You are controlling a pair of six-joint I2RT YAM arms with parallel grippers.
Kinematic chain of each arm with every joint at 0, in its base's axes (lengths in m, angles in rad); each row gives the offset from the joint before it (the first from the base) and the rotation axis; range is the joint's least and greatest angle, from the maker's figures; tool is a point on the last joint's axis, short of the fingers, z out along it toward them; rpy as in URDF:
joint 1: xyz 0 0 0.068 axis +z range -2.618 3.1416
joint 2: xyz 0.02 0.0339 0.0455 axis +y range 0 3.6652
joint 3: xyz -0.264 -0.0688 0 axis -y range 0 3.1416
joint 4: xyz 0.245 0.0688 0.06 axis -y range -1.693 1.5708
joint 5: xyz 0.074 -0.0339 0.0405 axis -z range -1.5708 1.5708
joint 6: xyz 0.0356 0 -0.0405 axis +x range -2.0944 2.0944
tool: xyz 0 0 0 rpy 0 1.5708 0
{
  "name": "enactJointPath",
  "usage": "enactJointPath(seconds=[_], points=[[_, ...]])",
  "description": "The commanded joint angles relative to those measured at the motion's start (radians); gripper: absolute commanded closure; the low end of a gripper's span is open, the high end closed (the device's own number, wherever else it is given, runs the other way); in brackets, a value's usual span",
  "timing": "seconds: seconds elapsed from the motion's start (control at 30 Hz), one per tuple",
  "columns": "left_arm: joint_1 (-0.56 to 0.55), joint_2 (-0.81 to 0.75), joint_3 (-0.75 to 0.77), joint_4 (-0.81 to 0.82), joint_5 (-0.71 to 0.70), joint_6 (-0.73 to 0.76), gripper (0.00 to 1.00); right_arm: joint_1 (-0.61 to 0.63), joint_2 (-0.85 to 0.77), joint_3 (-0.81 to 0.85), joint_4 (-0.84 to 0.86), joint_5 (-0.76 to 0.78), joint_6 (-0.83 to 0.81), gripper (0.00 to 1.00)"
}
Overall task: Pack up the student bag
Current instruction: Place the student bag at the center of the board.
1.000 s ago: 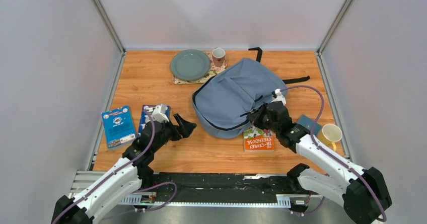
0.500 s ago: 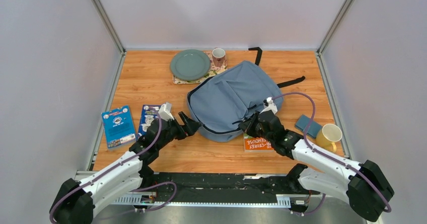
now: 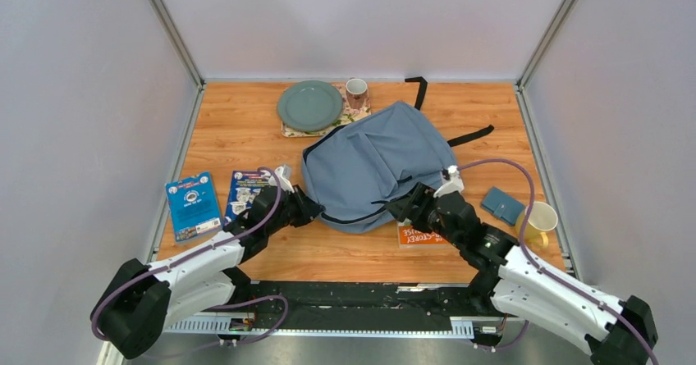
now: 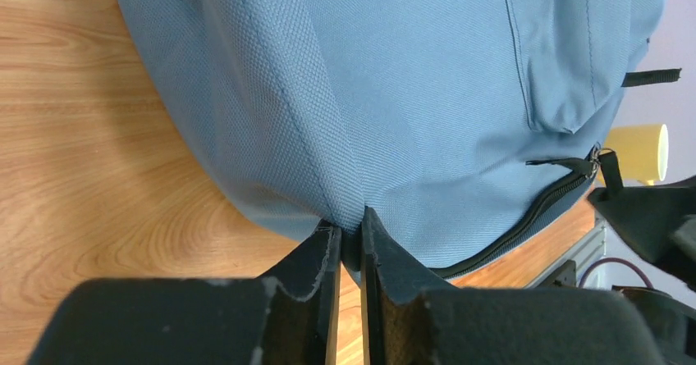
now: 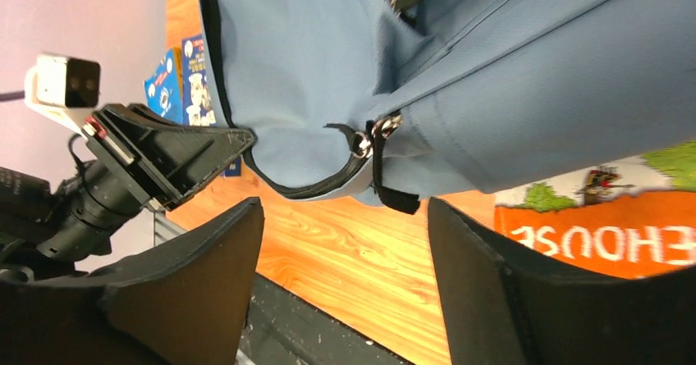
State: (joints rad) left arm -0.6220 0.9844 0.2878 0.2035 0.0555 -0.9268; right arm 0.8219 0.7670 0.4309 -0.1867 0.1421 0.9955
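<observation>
The student bag [image 3: 373,164], grey-blue with black straps, lies flat in the middle of the table. My left gripper [image 3: 308,209] is at its near left edge. In the left wrist view that gripper [image 4: 349,221] is shut on a pinched fold of the bag's fabric [image 4: 394,94]. My right gripper [image 3: 404,207] is at the bag's near right edge. In the right wrist view it [image 5: 345,205] stands open with only bare table between its fingers. The bag's zip pull with a black tab [image 5: 386,164] hangs just ahead of them, untouched.
An orange book [image 3: 420,235] lies partly under the bag's near edge. Two blue card packs [image 3: 194,206] lie at the left. A green plate [image 3: 309,106] and mug [image 3: 356,93] stand at the back; a teal case [image 3: 501,205] and yellow cup [image 3: 538,221] at the right.
My left gripper has reached the bag's edge and shut on its fabric. My right gripper has opened and let go of the bag. The bag has slid a little to the left.
</observation>
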Motion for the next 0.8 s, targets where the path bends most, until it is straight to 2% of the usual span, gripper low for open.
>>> enactJointPath(seconds=[0.0,0.13,0.27,0.33,0.37,0.43,0.47,0.57,0.67,0.73,0.77], points=[[-0.002,-0.041,-0.044,-0.009,-0.017,0.080,0.85,-0.006,-0.133,0.020,-0.172,0.172,0.025,0.22],[-0.002,-0.098,-0.094,0.008,-0.003,0.129,0.88,-0.049,-0.152,0.026,-0.221,0.162,0.078,0.18],[-0.002,-0.144,-0.119,0.001,0.007,0.196,0.85,-0.081,-0.089,0.052,-0.197,0.126,0.106,0.16],[-0.002,-0.168,-0.122,-0.019,0.014,0.220,0.76,-0.098,-0.048,0.068,-0.192,0.140,0.121,0.15],[-0.002,-0.174,-0.124,-0.026,0.014,0.233,0.65,-0.105,-0.034,0.072,-0.191,0.143,0.130,0.14],[-0.002,-0.197,-0.121,-0.042,0.023,0.243,0.47,-0.127,0.005,0.083,-0.177,0.140,0.165,0.14],[-0.002,-0.205,-0.118,-0.052,0.029,0.250,0.35,-0.135,0.017,0.083,-0.175,0.140,0.181,0.14],[-0.002,-0.234,-0.084,-0.107,0.061,0.272,0.26,-0.158,0.032,0.080,-0.162,0.160,0.230,0.14],[-0.002,-0.262,-0.029,-0.176,0.089,0.283,0.23,-0.181,0.034,0.037,-0.076,0.152,0.279,0.16],[-0.002,-0.273,0.039,-0.235,0.113,0.289,0.21,-0.197,0.057,0.029,-0.059,0.145,0.302,0.21],[-0.002,-0.271,0.068,-0.266,0.122,0.289,0.21,-0.204,0.066,0.034,-0.056,0.133,0.321,0.27]])
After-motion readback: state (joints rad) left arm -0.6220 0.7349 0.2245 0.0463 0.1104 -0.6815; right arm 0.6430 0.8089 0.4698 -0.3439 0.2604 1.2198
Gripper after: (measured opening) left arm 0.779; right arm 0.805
